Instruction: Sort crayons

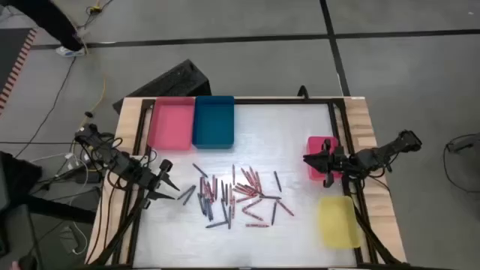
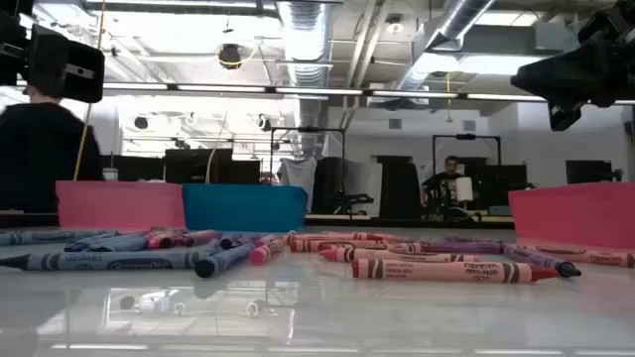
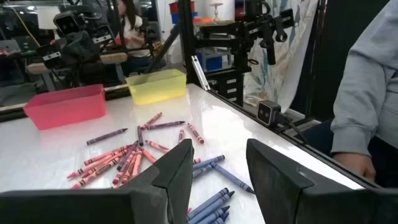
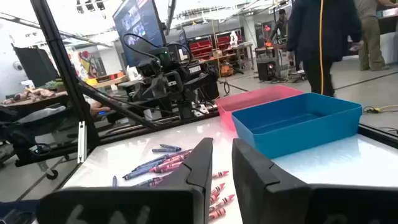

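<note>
Left end effector (image 1: pixel 178 196), part open and empty, hovers beside the crayons (image 1: pixel 238 196); we risk pinching 2 at once, since they overlap.

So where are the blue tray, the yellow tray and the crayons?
blue tray (image 1: pixel 214 122): high view, bare floor of the tray.
yellow tray (image 1: pixel 337 222): high view, middle of the tray.
crayons (image 1: pixel 241 196): high view, centre of the scattered pile.

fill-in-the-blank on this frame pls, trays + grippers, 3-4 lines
1. The blue tray sits right beside the ____ tray at the table's far edge.
2. The crayons lie on the ____, not in any tray.
3. The right gripper hovers by the red tray; its fingers hold ____.

Missing words: pink; table; nothing
</note>
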Motion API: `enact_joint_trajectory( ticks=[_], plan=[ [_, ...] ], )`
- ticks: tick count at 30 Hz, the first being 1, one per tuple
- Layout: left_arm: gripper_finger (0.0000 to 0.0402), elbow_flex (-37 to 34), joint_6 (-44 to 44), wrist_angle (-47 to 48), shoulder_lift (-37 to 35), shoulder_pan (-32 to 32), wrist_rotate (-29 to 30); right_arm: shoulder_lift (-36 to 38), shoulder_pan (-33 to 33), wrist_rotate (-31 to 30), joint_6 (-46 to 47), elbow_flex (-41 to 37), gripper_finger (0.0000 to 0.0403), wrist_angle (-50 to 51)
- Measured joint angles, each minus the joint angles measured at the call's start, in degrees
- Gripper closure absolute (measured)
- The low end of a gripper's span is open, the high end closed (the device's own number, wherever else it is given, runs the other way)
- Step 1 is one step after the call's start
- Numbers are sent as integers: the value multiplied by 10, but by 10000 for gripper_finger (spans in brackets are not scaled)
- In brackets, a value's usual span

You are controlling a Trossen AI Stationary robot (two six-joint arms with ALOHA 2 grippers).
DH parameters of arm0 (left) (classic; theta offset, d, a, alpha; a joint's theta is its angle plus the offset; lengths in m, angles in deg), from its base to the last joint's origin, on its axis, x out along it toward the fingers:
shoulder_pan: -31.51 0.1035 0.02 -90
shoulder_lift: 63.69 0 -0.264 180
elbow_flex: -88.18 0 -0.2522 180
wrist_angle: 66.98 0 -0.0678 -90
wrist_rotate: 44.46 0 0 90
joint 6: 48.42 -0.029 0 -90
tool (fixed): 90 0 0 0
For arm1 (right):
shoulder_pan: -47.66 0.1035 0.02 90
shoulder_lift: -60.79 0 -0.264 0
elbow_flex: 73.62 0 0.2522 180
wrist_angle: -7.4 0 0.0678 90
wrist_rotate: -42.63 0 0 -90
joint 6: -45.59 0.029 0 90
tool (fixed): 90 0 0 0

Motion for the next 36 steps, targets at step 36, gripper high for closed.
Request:
enact_joint_trajectory(
  ticks=[36],
  plan=[
    [260, 0, 56, 0, 0, 0, 0, 0, 0, 0, 0, 0, 331, 1]
  ],
)
